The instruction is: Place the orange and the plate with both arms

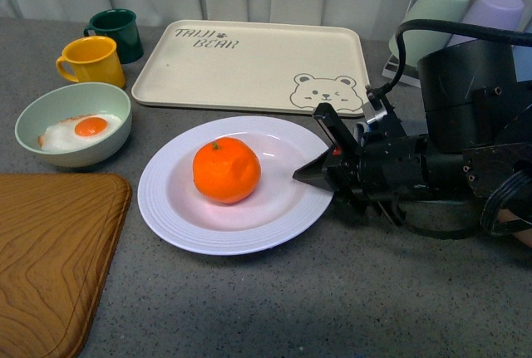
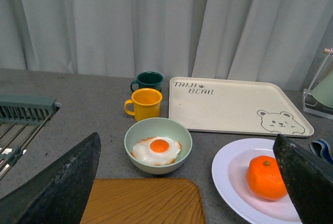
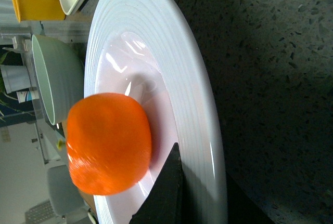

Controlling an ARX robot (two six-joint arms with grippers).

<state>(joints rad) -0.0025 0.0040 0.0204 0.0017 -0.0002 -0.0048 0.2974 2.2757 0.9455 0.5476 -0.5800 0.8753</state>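
Observation:
The orange (image 1: 226, 169) lies in the middle of the white ridged plate (image 1: 170, 208), which rests on the grey table in front of the bear tray. My right gripper (image 1: 322, 177) is shut on the plate's right rim, with one finger on top of the rim. In the right wrist view that finger (image 3: 166, 193) lies on the plate (image 3: 177, 52) close to the orange (image 3: 106, 143); the other finger is hidden under the rim. My left gripper (image 2: 187, 138) is open and empty, above the table to the left of the plate (image 2: 229, 182) and the orange (image 2: 266, 177).
A cream bear tray (image 1: 249, 63) lies behind the plate. A pale green bowl (image 1: 50, 105) with a fried egg, a yellow mug (image 1: 90, 61) and a green mug (image 1: 116, 30) stand at the left. A wooden board (image 1: 50, 250) lies front left. Cups on a rack (image 1: 465, 9) stand back right.

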